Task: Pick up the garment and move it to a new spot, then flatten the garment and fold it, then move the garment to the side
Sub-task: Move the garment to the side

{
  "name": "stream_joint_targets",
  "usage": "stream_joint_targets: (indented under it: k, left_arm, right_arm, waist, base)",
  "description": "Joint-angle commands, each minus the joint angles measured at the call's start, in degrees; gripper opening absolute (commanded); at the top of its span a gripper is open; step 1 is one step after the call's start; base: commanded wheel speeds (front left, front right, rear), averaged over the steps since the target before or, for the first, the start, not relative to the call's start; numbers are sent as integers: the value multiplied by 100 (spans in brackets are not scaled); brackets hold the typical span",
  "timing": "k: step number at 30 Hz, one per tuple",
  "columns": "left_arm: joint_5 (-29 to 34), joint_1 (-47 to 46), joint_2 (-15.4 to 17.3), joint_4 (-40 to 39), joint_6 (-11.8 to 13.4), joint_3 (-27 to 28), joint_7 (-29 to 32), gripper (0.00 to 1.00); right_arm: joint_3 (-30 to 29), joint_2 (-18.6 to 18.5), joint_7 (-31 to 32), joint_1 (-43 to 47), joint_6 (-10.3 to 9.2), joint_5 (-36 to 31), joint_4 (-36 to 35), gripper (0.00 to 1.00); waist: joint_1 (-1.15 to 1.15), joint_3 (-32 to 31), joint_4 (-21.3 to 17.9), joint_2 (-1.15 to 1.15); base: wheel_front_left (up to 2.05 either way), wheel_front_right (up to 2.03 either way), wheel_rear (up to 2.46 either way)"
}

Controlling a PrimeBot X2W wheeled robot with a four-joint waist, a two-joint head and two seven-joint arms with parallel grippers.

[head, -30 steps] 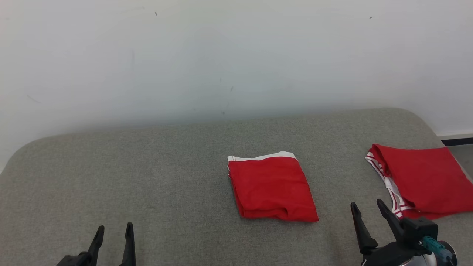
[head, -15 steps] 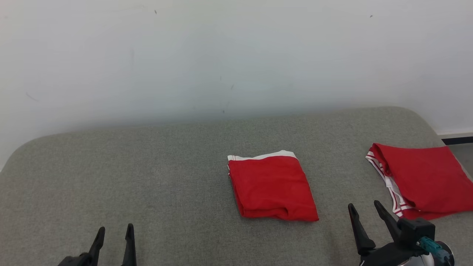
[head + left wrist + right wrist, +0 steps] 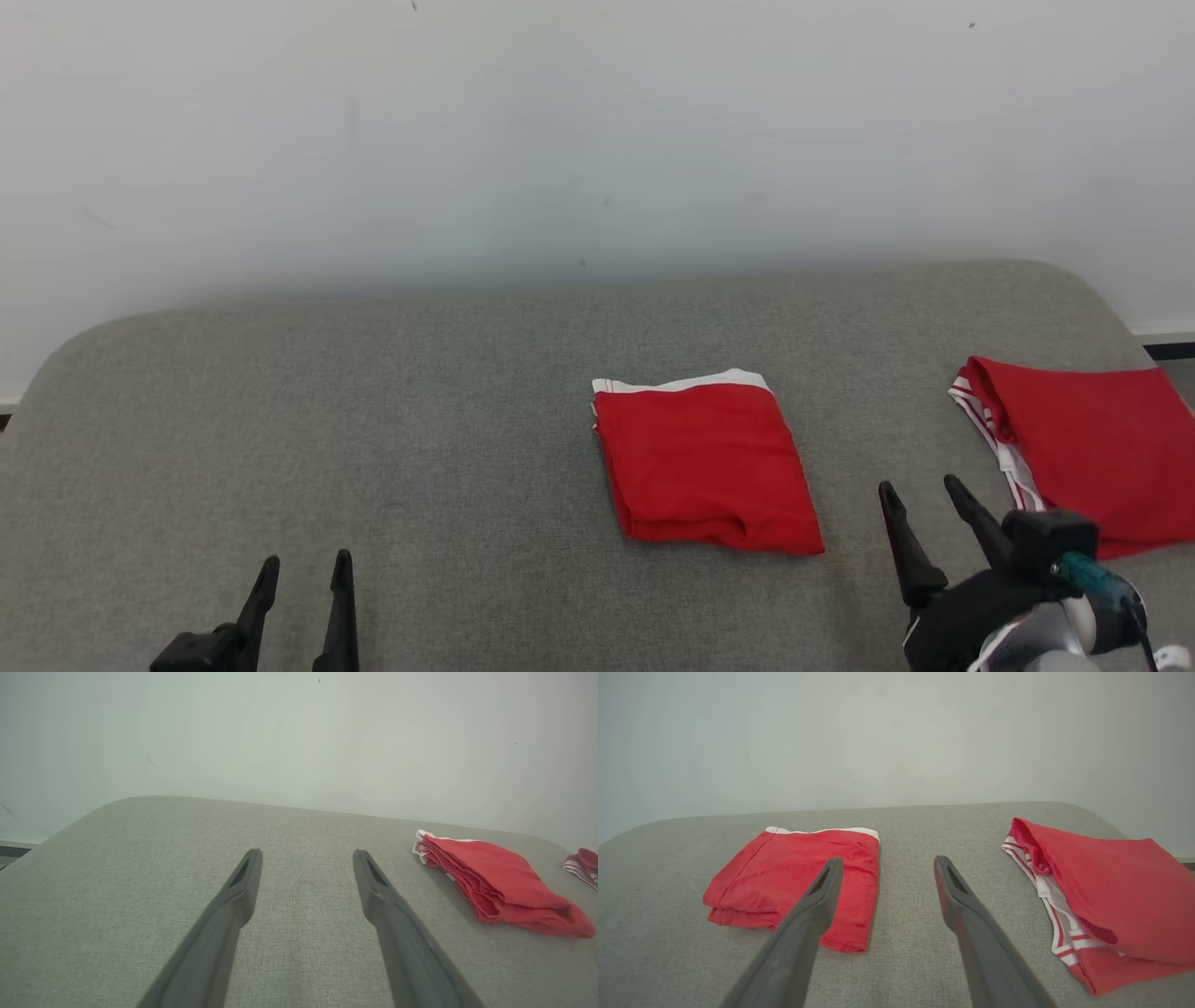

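I reckon this is a bare test room or lab, though it's hard to be sure: a plain white wall (image 3: 560, 140), a grey fabric pad (image 3: 373, 420) with rounded corners, and a dark skirting strip (image 3: 1172, 351).

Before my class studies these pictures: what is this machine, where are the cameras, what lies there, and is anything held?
It is a two-armed robot; each arm ends in a two-fingered gripper. One picture looks down from its head: left gripper lower left, right gripper lower right. The other two come from wrist cameras looking along each gripper's fingers. On the grey cushion lie a folded red garment, mid-surface, and a second garment, red with white stripes, at the right. Both grippers are open, holding nothing.
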Motion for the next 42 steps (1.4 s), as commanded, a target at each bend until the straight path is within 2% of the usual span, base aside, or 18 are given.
stream_joint_targets:
  k: [1, 7, 10, 13, 22, 27, 32, 33, 34, 42]
  left_arm:
    - [22, -98, -2, -52, -3, -31, -1, 100]
    - [-5, -266, -15, -159, -30, -233, -1, 100]
    - [-40, -440, -18, -228, -37, -347, 0, 100]
    - [-135, -612, -17, -278, -32, -493, 0, 100]
    - [-301, -889, -16, -380, 90, -780, -1, 100]
    - [-337, -944, -18, -432, 118, -834, -1, 100]
    - [-355, -958, -19, -451, 145, -867, 0, 100]
    - [-360, -954, -19, -451, 152, -868, 0, 100]
    - [-365, -944, -18, -454, 162, -865, -1, 100]
    - [-424, -775, -18, -496, 245, -760, 0, 100]
  right_arm:
    - [-29, -48, 143, -182, -15, 64, 42, 100]
    - [-171, -27, 1148, -1070, -15, 322, 608, 100]
    - [-196, -182, 1607, -1631, -15, 188, 1014, 100]
    - [-378, -138, 1921, -2071, -14, 149, 1480, 100]
    - [-652, -42, 2241, -2682, -14, -135, 2513, 100]
    - [-762, 5, 2361, -2823, -15, -241, 3027, 100]
    - [-768, 108, 2764, -2799, -15, -399, 3538, 100]
    - [-723, 134, 2800, -2810, -15, -403, 3573, 36]
    - [-663, 134, 2816, -2821, -15, -415, 3578, 0]
    - [196, -242, 2800, -3207, -16, -441, 3134, 0]
  waist:
    - [0, 116, 115, -1]
    - [0, 430, 417, -1]
    - [0, 713, 610, -1]
    - [0, 970, 805, -1]
    - [0, 1302, 1161, -1]
    - [0, 1404, 1237, -1]
    - [0, 1431, 1247, -1]
    - [0, 1428, 1236, -1]
    - [0, 1421, 1219, -1]
    - [0, 1268, 899, -1]
  base:
    - [0, 0, 0]
    - [0, 0, 0]
    - [0, 0, 0]
    - [0, 0, 0]
    - [0, 0, 0]
    - [0, 0, 0]
    - [0, 0, 0]
    - [0, 0, 0]
    - [0, 0, 0]
    - [0, 0, 0]
